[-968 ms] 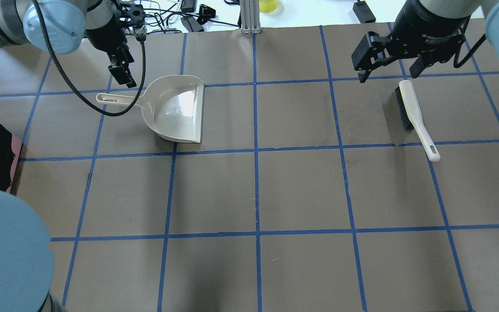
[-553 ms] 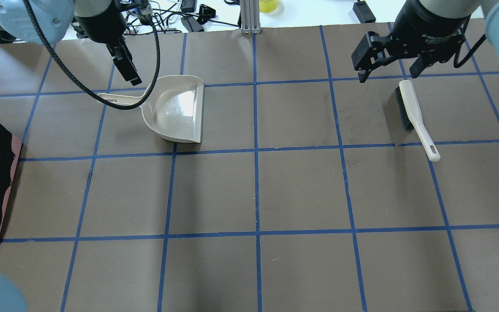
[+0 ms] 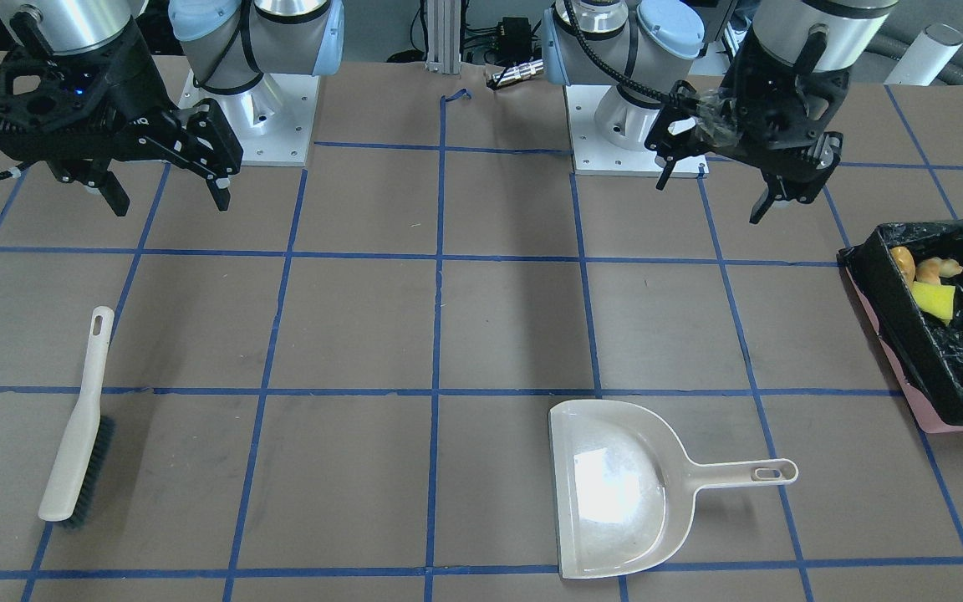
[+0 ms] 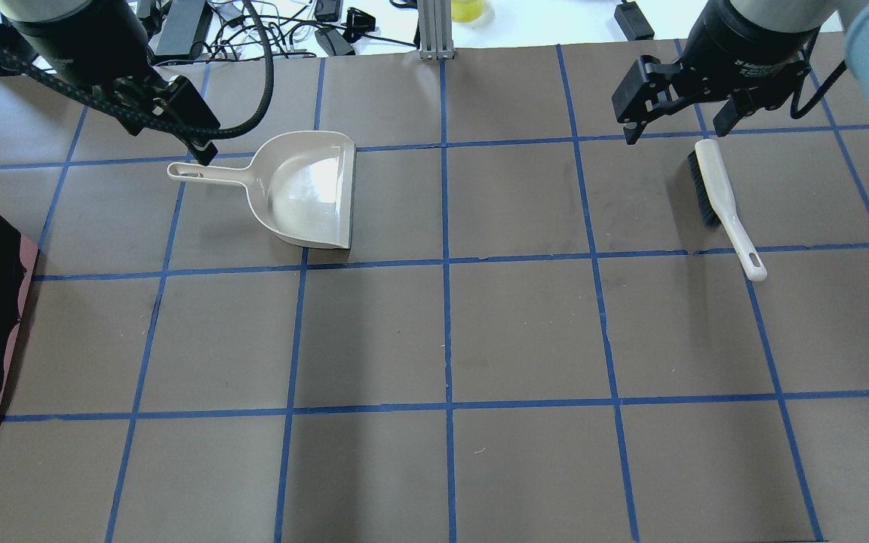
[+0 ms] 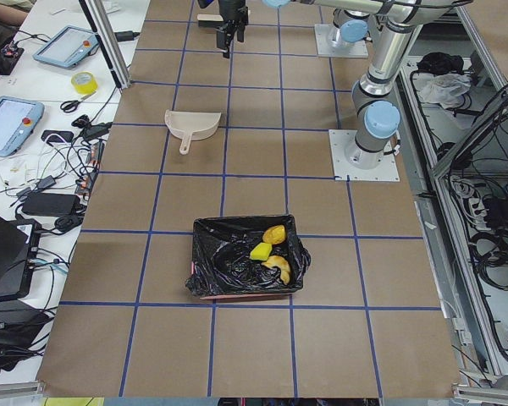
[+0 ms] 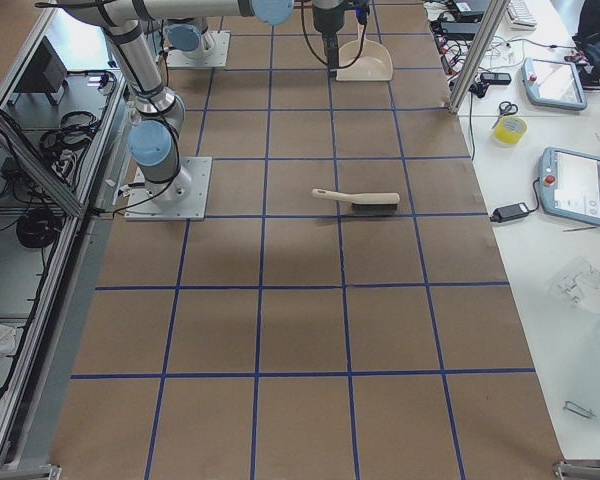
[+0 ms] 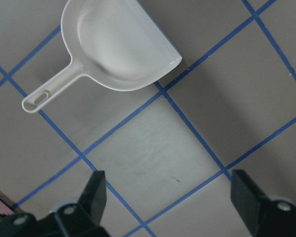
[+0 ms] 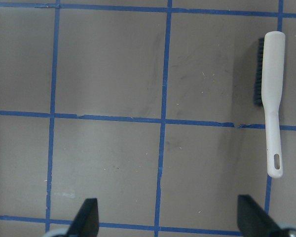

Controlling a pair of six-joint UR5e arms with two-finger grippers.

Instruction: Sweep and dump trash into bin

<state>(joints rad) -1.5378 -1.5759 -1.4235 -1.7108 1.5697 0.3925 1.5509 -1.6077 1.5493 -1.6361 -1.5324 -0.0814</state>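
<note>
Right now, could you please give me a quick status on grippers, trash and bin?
Left gripper open, empty. Right gripper open, empty. Trash all in bin. Dustpan and brush lying on table, neither held.

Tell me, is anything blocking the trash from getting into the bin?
Nothing visible does: the brown lump, pale pastry and yellow sponge already lie inside the bin. The dustpan lies empty.
</note>
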